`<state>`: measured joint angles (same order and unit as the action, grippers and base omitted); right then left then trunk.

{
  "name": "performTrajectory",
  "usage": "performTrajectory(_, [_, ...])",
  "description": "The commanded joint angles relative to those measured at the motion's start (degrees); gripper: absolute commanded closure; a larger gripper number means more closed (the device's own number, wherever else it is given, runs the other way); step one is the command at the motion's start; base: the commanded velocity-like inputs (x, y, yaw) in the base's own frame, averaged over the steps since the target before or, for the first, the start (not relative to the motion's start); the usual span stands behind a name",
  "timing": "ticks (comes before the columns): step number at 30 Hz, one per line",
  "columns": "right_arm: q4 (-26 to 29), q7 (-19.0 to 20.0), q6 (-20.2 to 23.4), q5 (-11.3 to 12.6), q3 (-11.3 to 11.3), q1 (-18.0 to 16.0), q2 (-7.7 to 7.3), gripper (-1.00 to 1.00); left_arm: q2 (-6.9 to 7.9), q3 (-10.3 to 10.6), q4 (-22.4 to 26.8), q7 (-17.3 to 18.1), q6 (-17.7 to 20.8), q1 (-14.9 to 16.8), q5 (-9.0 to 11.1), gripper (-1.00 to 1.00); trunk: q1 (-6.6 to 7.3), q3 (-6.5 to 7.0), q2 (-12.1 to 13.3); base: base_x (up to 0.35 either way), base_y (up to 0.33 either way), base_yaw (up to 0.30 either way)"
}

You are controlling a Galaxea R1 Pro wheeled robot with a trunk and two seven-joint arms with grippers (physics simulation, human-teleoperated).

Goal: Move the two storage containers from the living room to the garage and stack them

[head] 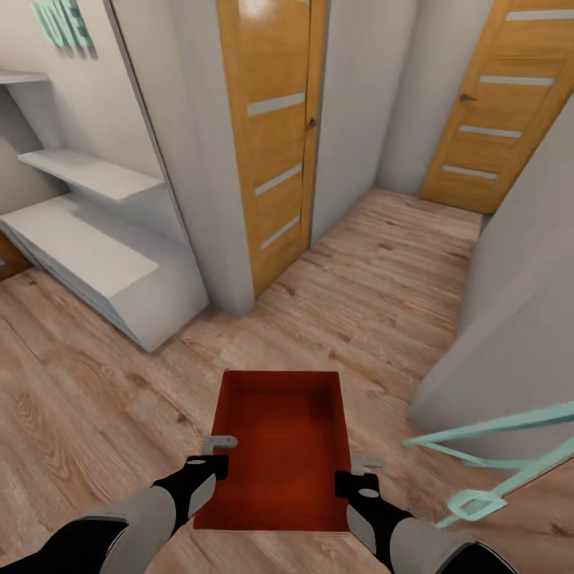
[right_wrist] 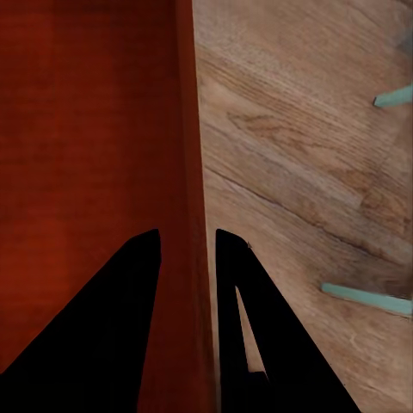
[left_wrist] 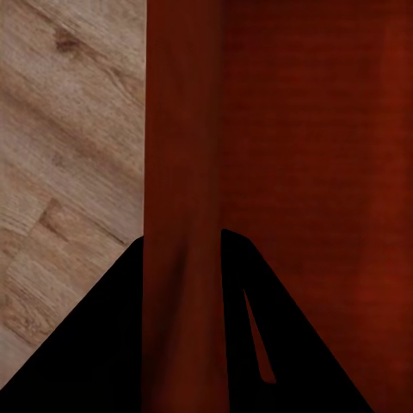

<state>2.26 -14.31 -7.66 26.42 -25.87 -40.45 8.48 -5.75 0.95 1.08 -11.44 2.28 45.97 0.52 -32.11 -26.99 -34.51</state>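
Two grippers clamp one red-orange storage container point(head: 281, 446), held level above the light wood plank floor point(head: 96, 399). Left gripper point(head: 217, 453) pinches the bin's left wall, fingers point(left_wrist: 112, 344) straddling that rim. Right gripper point(head: 360, 472) pinches the right wall, one finger point(right_wrist: 103, 335) inside and one outside. Bin open-topped, smooth, nothing inside. Ahead: two orange-brown doors point(head: 275, 135), white walls, white shelves point(head: 88, 175) at left. Pale teal frame point(head: 494, 470) just right of the right arm.
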Motion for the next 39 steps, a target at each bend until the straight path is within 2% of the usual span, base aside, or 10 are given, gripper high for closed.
performTrajectory(1, [0.1,-0.2,-0.5,-0.1,-2.7,0.0,-0.65,1.0,0.83,-0.3,-0.2,-2.0,0.3,0.0,0.5,1.0,-0.05,-0.05,-0.1,0.322,0.0,0.0])
performTrajectory(11, [0.1,-0.2,-0.5,-0.1,-2.7,-0.1,-0.66,1.0,0.83,-0.3,-0.2,-2.0,0.3,0.1,0.5,1.0,-0.05,-0.05,-0.1,0.322,0.0,-0.009])
performTrajectory(23, [0.1,-0.2,-0.5,0.0,-2.7,-0.1,-0.67,1.0,0.83,-0.3,-0.2,-2.0,0.3,0.0,0.5,1.0,-0.05,-0.05,-0.1,0.322,0.0,-0.196])
performTrajectory(39, [0.1,-0.2,-0.5,0.0,-2.7,0.0,-0.66,1.0,0.83,-0.3,-0.2,-2.0,0.3,0.0,0.5,1.0,-0.05,-0.05,-0.1,0.322,0.016,-0.009])
